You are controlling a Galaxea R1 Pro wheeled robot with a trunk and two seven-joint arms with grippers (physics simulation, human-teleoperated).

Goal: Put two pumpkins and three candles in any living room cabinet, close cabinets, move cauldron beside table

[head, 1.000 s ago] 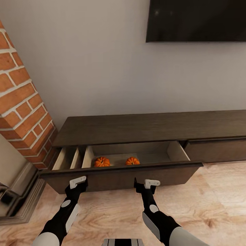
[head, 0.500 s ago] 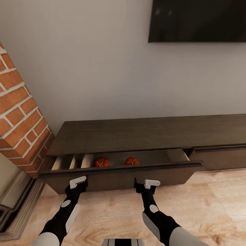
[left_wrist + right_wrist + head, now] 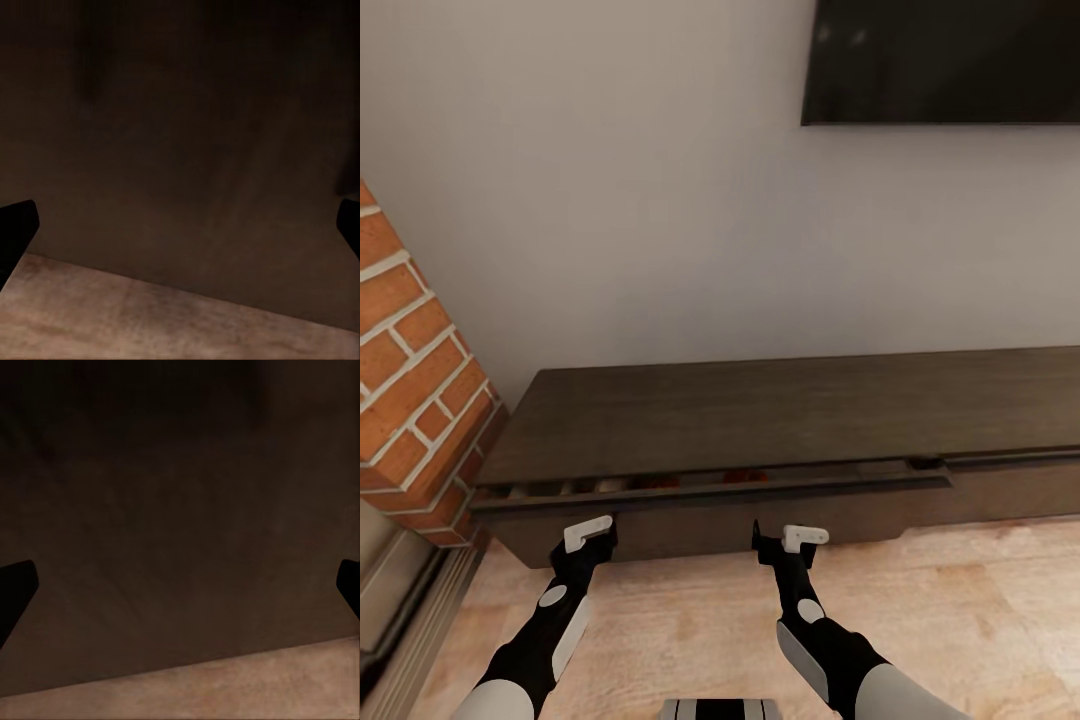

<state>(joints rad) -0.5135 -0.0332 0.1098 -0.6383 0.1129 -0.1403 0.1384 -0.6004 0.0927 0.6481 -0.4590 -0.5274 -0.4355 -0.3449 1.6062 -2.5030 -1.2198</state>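
The long dark-brown cabinet (image 3: 760,410) runs along the wall. Its left drawer front (image 3: 700,515) stands out only a narrow slit. In that slit two orange slivers show, one pumpkin (image 3: 656,482) and a second pumpkin (image 3: 744,477). My left gripper (image 3: 592,540) and right gripper (image 3: 780,542) both rest against the drawer front, one toward each end. In the wrist views the left gripper (image 3: 180,229) and right gripper (image 3: 180,585) are open, fingers spread wide before the dark wood, nothing between them. The candles and the cauldron are out of view.
A red brick fireplace column (image 3: 415,400) stands at the left, with a stone hearth edge (image 3: 400,620) below it. A black TV (image 3: 945,60) hangs on the pale wall. The cabinet's right drawer front (image 3: 1010,480) sits flush. Wood floor (image 3: 960,620) lies under me.
The left drawer has slid inward from well open to almost shut, covering the pumpkins. The whole view has moved closer to the cabinet, with both arms holding the same pose.
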